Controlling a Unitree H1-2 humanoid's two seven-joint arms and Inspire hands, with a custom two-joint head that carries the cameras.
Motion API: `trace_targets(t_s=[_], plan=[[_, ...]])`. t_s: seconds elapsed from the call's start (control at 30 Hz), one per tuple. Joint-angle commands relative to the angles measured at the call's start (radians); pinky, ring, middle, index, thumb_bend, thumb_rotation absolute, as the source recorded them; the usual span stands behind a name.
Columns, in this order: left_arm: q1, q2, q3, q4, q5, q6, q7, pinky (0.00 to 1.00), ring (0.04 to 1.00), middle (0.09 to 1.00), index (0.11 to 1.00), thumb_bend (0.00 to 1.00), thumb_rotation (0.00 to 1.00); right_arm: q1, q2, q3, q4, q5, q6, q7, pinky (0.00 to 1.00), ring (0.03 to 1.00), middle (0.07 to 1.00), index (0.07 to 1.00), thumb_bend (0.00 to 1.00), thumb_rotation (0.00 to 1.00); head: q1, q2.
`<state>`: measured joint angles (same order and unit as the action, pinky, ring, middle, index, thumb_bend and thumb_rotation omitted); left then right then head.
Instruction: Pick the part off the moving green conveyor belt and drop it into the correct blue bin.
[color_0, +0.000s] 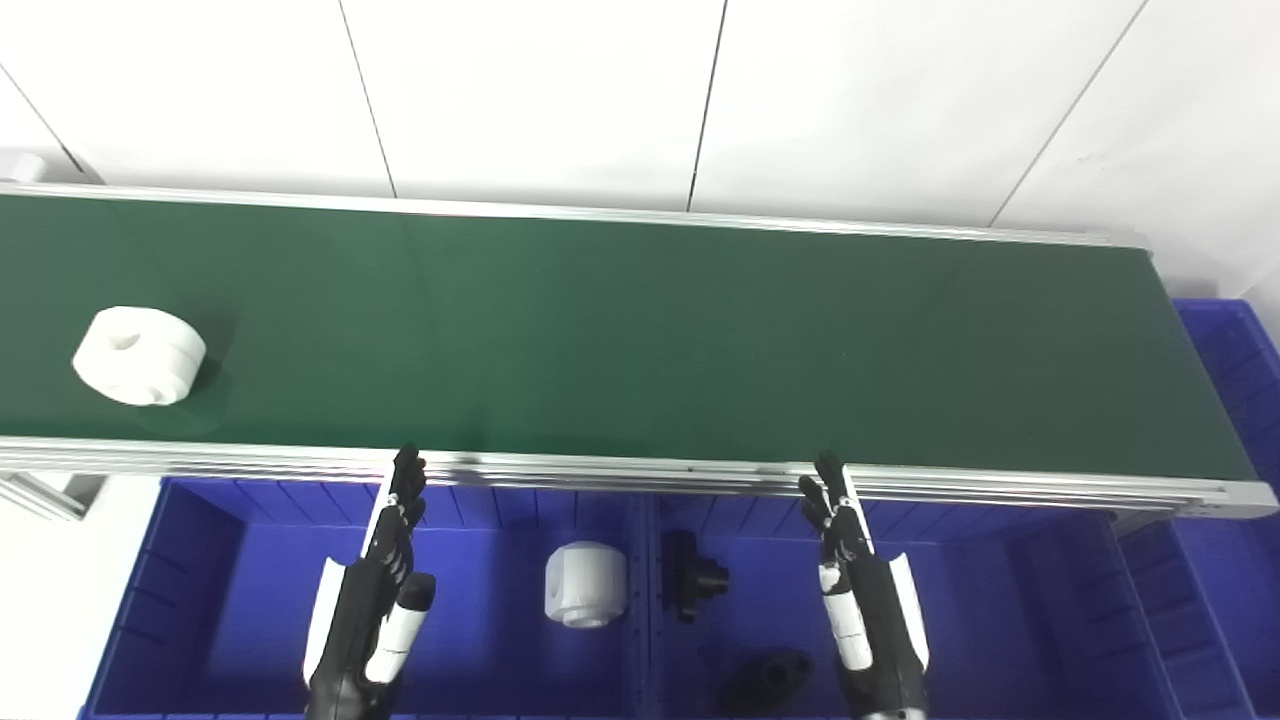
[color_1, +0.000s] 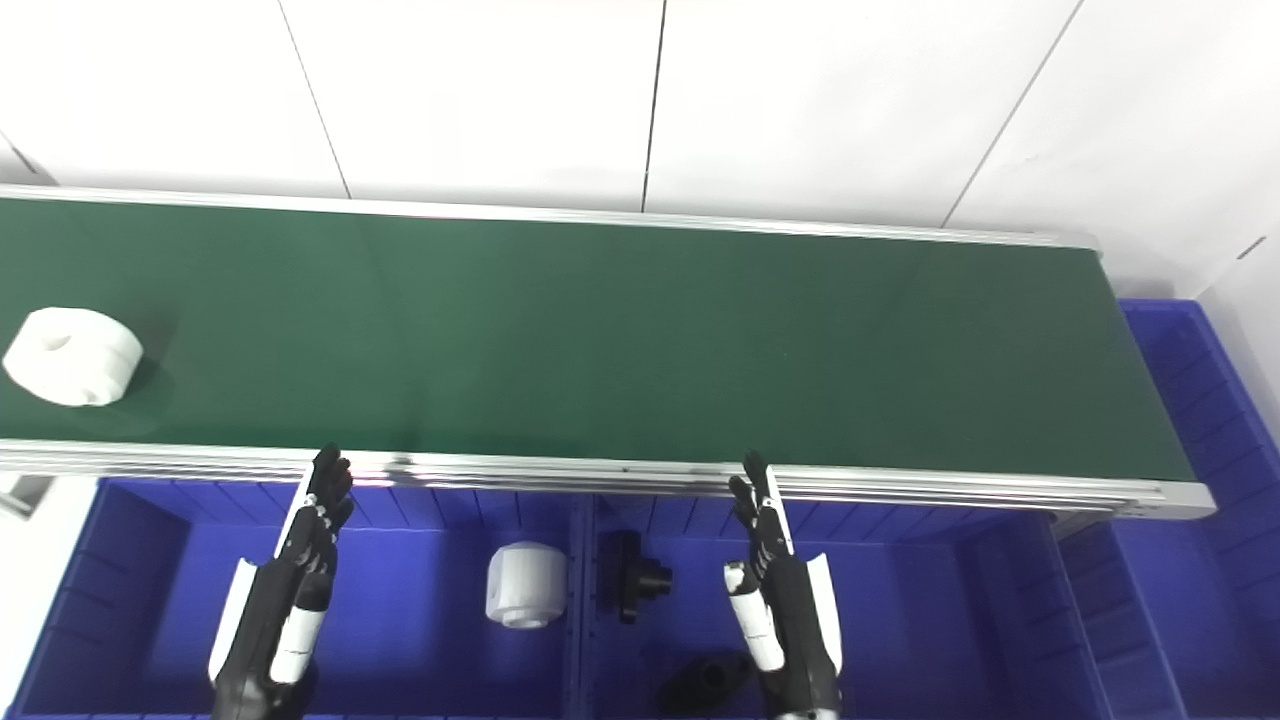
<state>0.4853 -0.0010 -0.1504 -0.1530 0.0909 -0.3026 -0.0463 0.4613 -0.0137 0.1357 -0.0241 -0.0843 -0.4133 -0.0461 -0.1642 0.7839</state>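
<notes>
A white round part (color_0: 139, 355) with a hole in its top lies at the far left of the green conveyor belt (color_0: 620, 340). Below the belt's near rail, my left hand (color_0: 372, 590) hovers over the left blue bin (color_0: 200, 600), fingers straight and apart, holding nothing. My right hand (color_0: 860, 590) hovers the same way over the right blue bin (color_0: 1000, 610), open and empty. Both hands are well to the right of the white part and short of the belt.
The left bin holds a white cylindrical part (color_0: 586, 584) near its right wall. The right bin holds two black parts (color_0: 695, 575) (color_0: 765, 680). Another blue bin (color_0: 1235, 400) stands past the belt's right end. White wall panels rise behind the belt.
</notes>
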Motion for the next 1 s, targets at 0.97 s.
trace_targets(t_s=[0.97], plan=[[-0.047,-0.086,-0.081,0.179,0.068,-0.166,0.068,1.00,1.000,1.000,1.000,0.78,0.82,-0.039,-0.085,-0.074,0.129,0.100,-0.057,0.091,1.00,0.994,1.000,1.000,0.74,1.00,0.316,-0.236]])
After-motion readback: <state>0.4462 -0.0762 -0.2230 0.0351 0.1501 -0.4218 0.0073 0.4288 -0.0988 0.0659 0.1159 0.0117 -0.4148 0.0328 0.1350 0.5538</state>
